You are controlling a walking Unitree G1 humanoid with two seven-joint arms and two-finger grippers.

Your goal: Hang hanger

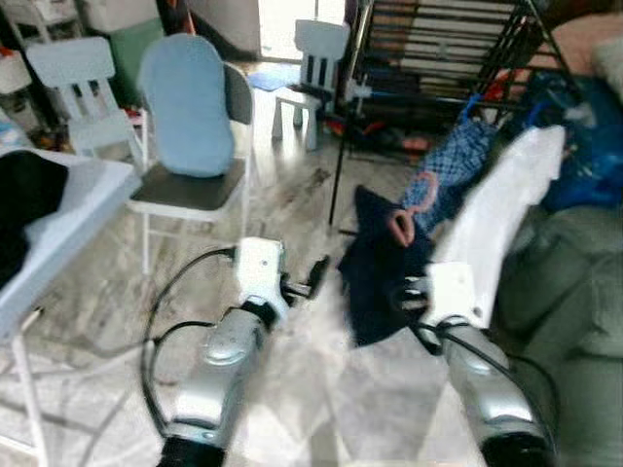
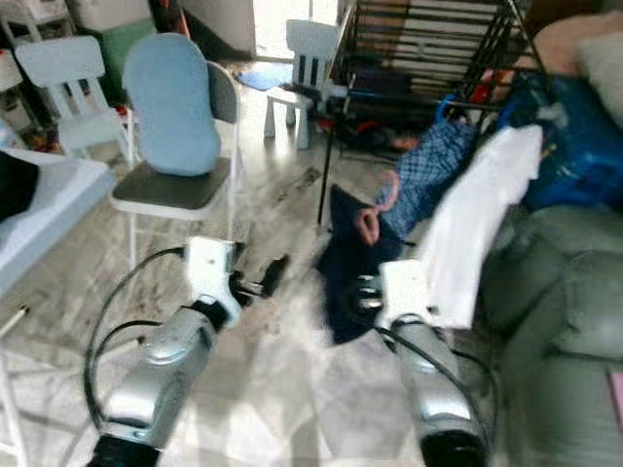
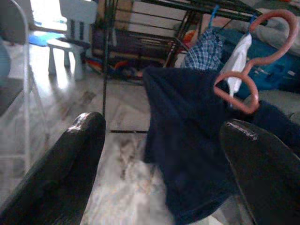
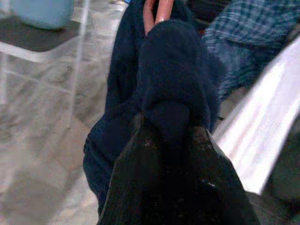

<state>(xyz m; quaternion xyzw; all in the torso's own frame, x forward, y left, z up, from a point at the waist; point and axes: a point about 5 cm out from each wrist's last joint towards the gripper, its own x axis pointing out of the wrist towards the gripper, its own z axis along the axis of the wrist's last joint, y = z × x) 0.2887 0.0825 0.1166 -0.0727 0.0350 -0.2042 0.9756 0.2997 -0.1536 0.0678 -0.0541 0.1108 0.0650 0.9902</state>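
Note:
A navy garment hangs on a pink hanger whose looped hook sticks up above the cloth. My right gripper is shut on the bunched top of the garment, just under the hook. In the eye view that gripper sits low on the garment's right side. My left gripper is open a short way to the garment's left, pointing at it; its two fingers frame the cloth and the hanger. A black drying rack stands behind.
A checked blue shirt and a white garment hang from the rack. A green sofa fills the right. A chair with a blue cushion and a covered table stand left; a small white chair is behind.

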